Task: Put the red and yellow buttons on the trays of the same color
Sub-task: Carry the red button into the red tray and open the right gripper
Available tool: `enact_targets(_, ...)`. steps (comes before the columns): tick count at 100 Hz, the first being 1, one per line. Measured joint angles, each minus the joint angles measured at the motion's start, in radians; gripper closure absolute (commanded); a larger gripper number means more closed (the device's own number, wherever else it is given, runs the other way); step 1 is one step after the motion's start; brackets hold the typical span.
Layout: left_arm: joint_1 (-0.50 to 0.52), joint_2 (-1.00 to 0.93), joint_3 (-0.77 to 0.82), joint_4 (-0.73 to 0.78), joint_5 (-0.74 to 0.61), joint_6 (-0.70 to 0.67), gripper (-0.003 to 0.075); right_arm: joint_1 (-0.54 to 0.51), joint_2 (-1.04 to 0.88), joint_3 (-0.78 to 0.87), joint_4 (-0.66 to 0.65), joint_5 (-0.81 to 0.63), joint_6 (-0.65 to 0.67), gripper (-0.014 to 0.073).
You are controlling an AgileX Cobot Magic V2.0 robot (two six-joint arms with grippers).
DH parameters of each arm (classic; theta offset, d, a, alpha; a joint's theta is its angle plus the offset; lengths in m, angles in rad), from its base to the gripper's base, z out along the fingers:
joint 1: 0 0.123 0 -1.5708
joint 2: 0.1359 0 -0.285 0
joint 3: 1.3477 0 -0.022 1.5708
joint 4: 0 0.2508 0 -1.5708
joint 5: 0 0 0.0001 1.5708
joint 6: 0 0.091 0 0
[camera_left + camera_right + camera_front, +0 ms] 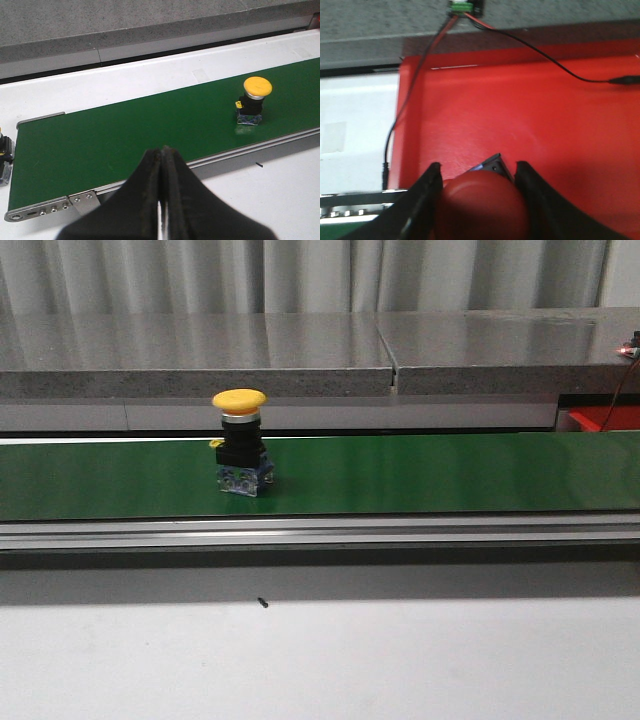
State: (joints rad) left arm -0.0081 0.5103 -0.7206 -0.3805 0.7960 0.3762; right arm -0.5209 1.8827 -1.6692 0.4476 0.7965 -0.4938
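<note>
I see the yellow button [240,440] upright on the green belt [450,475] at ten o'clock of centre — left end effector [161,200] pressed together, right end effector [480,192] clamped on the red button [482,205] over the red tray [545,130].

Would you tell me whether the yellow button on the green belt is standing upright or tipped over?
Upright. The yellow button stands on its block body on the green belt, with its domed cap on top in the front and left wrist views.
</note>
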Motion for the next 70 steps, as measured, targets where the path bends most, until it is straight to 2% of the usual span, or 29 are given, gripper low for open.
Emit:
enact_targets(16, 0.0, 0.0, 0.0, 0.0, 0.0, 0.0, 0.0741, -0.04, 0.075, -0.001, 0.004, -0.02, 0.009, 0.0555)
enact_targets(58, 0.0, 0.0, 0.0, 0.0, 0.0, 0.0, 0.0741, -0.042, 0.254, -0.001, 0.037, -0.097, 0.01, 0.0553)
enact_targets(65, 0.0, 0.0, 0.0, 0.0, 0.0, 0.0, 0.0741, -0.042, 0.264, -0.002, 0.047, -0.108, 0.01, 0.0529)
enact_targets(70, 0.0, 0.0, 0.0, 0.0, 0.0, 0.0, 0.0741, -0.042, 0.264, -0.005, 0.047, -0.108, 0.01, 0.0463)
